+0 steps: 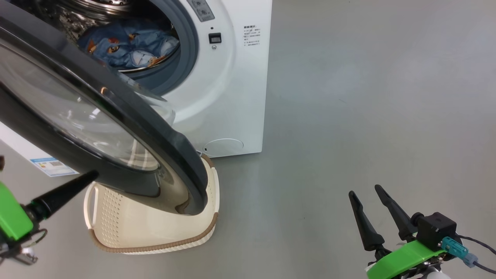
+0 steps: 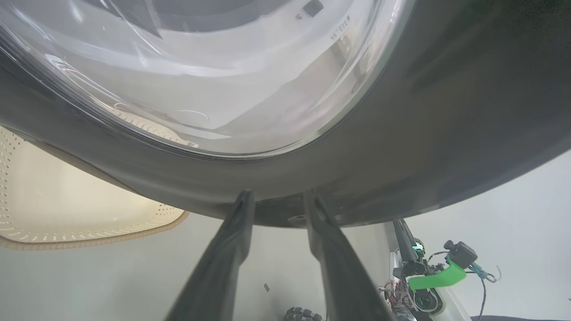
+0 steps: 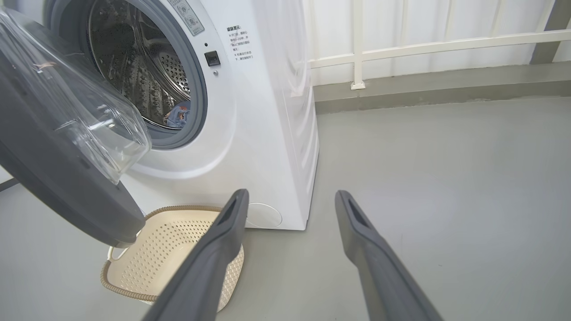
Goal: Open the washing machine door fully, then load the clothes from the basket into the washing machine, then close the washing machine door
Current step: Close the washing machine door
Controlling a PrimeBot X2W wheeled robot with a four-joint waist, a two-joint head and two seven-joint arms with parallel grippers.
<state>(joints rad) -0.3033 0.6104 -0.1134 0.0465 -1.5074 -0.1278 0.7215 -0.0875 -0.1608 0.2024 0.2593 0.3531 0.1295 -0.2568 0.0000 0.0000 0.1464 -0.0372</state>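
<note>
While left jaws, parted, sit at washing machine door (image 2: 446,111) rim, right jaws gape.

Right gripper (image 1: 364,191): two long tapered black fingers (image 1: 366,230) are mounted on a bright green bracket (image 1: 403,259). A black cube-shaped module (image 1: 437,228) and a teal connector (image 1: 451,245) with a dark cable (image 1: 477,240) are attached. Left gripper (image 2: 277,196): matching fingers, green body (image 1: 11,219).

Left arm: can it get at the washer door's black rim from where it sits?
Probably yes. The left end effector sits with its tips at the black rim of the washing machine door, nothing between; the basket lies below, out of the way.
</note>
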